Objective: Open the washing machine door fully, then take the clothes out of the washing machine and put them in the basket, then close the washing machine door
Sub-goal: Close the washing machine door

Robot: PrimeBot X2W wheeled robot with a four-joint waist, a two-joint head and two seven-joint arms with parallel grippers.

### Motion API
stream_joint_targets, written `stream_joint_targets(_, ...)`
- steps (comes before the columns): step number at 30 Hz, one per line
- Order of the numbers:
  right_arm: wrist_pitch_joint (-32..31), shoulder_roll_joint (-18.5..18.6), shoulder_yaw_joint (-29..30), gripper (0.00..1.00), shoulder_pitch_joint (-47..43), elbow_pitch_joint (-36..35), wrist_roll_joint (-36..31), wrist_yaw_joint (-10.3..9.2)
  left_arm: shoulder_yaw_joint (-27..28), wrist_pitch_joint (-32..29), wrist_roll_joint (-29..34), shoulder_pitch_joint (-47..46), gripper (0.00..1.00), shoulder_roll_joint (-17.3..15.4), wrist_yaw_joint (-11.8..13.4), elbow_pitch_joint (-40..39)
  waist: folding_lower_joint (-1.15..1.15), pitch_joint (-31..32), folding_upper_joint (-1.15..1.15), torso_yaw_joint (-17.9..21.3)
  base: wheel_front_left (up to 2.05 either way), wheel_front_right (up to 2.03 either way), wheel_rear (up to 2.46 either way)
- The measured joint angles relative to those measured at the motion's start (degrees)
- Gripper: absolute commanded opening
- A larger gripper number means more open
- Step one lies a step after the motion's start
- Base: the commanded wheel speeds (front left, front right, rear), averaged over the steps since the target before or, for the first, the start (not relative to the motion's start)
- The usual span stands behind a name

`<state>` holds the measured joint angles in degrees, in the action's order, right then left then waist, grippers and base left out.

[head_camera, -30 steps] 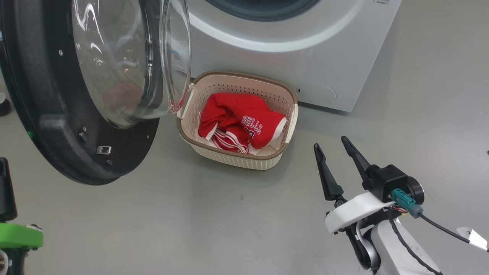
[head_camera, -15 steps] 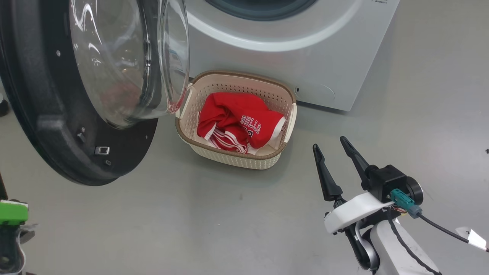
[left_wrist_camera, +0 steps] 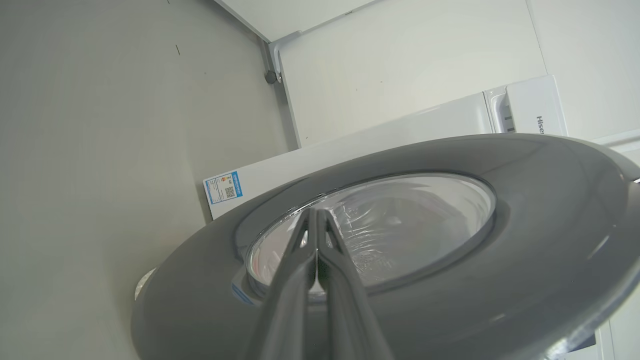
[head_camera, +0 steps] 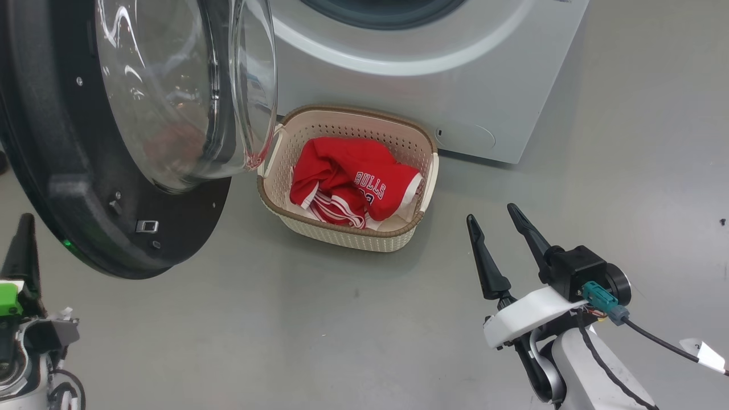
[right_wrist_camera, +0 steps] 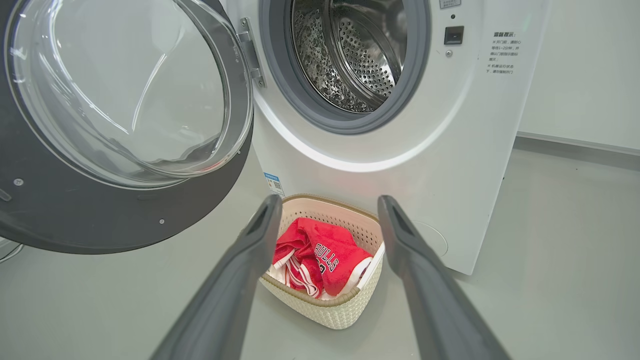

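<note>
Presently we list, from the load outward:

1. Red basketball jersey with white "BULLS" lettering and striped trim (head_camera: 353, 179), with some white fabric beneath. It lies bundled inside the small cream perforated plastic basket with a brown woven-look rim (head_camera: 347, 244).
2. The basket stands on the grey floor (head_camera: 342, 330), close before the big white front-loading washing machine (head_camera: 398, 97).
3. Perforated steel drum (right_wrist_camera: 360, 55). We see no garment in the part that shows.
4. Large round door with a glossy black rim and bulging glass window (head_camera: 51, 188), swung wide to the robot's left.
5. Left gripper (head_camera: 24, 228): fingers pressed together, holding nothing, low by the door's outer face. We cannot tell if it touches.
6. Right gripper (head_camera: 492, 215): fingers spread wide, empty, above the floor and well apart from the basket.

Our judgement is that unloading looks done and closing the door is the step in hand. The next move calls for the closed left fingers to press the door's outer face and sweep it round until the latch catches.
</note>
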<state>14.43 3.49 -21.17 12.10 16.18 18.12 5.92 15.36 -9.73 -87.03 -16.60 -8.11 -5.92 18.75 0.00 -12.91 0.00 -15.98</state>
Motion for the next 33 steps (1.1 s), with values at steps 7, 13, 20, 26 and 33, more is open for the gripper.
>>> stream_joint_targets(7, 0.00, 0.00, -0.01, 1.00, 0.00, 0.04, 0.00, 0.00, 1.07, -8.86, -8.40, -0.08, 0.00, 0.58, 4.24, 0.97, 0.00, 0.02, 0.00, -0.06, 0.00, 0.00, 0.00)
stream_joint_targets(13, 0.00, -0.01, -0.03, 1.00, 0.00, 0.18, 0.00, 0.00, 1.11, -14.96, -12.05, -0.10, 0.00, 0.52, 6.37, 0.13, 0.00, 0.00, 0.00, -0.17, 0.00, 0.00, 0.00)
stream_joint_targets(20, 0.00, -0.01, -0.13, 1.00, -0.01, 0.37, 0.00, 0.00, -0.13, -20.00, -13.54, 0.01, 0.00, -0.02, 6.97, -2.03, 0.00, -0.05, 0.00, -0.21, 0.00, 0.00, 0.00)
stream_joint_targets(26, 0.00, -0.01, -0.32, 1.00, 0.00, 0.60, 0.00, 0.00, -2.61, -26.16, -15.90, 0.71, 0.00, -0.15, 6.55, -5.77, 0.00, -0.20, 0.00, -0.05, 0.00, 0.00, 0.00)
stream_joint_targets(33, 0.00, -0.02, -1.68, 1.00, 0.14, 0.76, 0.09, 0.00, -2.12, -28.63, -18.15, 3.18, 0.00, -0.21, 6.12, -8.46, 0.00, -0.45, 0.00, 0.86, 0.00, 0.00, 0.00)
